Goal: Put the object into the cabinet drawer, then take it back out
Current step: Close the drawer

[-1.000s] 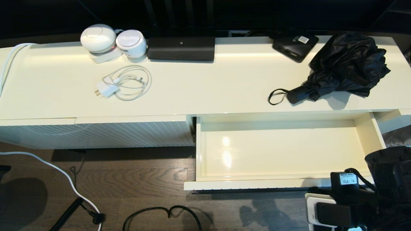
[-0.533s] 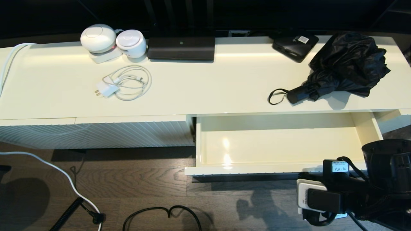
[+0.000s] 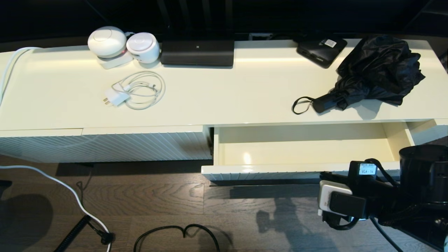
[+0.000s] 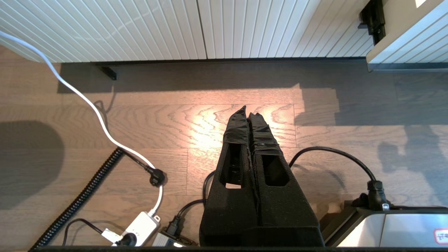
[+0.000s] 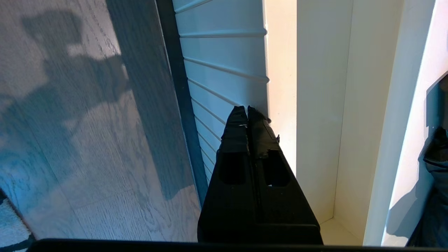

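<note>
Umbrella (image 3: 376, 71): lying on the cabinet top (image 3: 224, 94) at its right end, above the drawer; not inside it, and well apart from both grippers.
Drawer (image 3: 301, 154): part-way open, nothing visible in its glossy interior; ribbed front (image 5: 224, 70) shows in the right wrist view.
Right gripper (image 5: 247, 113): low at the right end of the drawer front, fingertips pressed together and resting against or just beside the top edge of the ribbed front; holding nothing.
Left gripper (image 4: 248, 113): parked low over the wood floor (image 4: 140, 122), fingers closed together, holding nothing.
Umbrella weight: probably light to moderate; most of the mass likely in the folded shaft and ribs hidden under the fabric.
Umbrella fabric (image 3: 381, 63): loose, bunchy and glossy; likely to slip, crumple and shift under a pinch, so a poor place to grab.
Umbrella handle (image 3: 325, 102): short, stiff cylinder pointing toward the left end of the cabinet top; judged the best hold, pinched across its width.
Wrist loop (image 3: 301, 105): thin and limp, lying flat just beside the handle; liable to snag, no use as a grip.
Balance: held by the handle alone, the bunched end would probably sag and swing; a slow lift seems wise.
Neighbours: flat black box (image 3: 322, 50) near the fabric's back edge; worth avoiding.
Fit: drawer looks shallow, so the puffed fabric may need pressing down to clear.
</note>
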Available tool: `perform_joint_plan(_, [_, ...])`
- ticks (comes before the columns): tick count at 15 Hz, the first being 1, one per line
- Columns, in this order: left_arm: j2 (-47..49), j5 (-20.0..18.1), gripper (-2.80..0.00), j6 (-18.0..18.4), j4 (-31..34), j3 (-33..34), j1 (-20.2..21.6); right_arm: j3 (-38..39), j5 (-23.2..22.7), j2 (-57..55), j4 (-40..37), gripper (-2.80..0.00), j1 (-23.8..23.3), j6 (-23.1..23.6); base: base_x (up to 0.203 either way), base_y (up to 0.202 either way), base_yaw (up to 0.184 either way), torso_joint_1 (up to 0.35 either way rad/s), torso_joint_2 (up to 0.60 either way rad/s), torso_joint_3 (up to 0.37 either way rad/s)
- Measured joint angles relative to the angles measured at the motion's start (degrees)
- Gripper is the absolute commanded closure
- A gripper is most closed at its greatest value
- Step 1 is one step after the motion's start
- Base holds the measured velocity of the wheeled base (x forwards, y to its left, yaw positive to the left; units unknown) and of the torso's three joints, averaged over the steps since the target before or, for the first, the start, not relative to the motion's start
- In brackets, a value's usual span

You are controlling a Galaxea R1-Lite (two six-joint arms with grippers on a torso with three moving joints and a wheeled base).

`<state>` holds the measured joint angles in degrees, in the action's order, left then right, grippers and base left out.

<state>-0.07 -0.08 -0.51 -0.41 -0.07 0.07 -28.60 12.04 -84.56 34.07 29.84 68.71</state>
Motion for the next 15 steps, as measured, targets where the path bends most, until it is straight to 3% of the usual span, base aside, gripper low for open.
perform_joint_plan(8, [0.00,-0.02,0.00,0.02,0.00,0.00,0.00,1.23,-0.01,-5.51,12.97,0.00,-1.32,2.16,0.000,0.000,0.000,0.000,0.00,0.000])
perform_joint_plan(15, [0.00,-0.02,0.00,0.02,-0.01,0.02,0.00,0.20,-0.23,-9.08,18.54,0.00,-2.78,2.54,0.000,0.000,0.000,0.000,0.00,0.000])
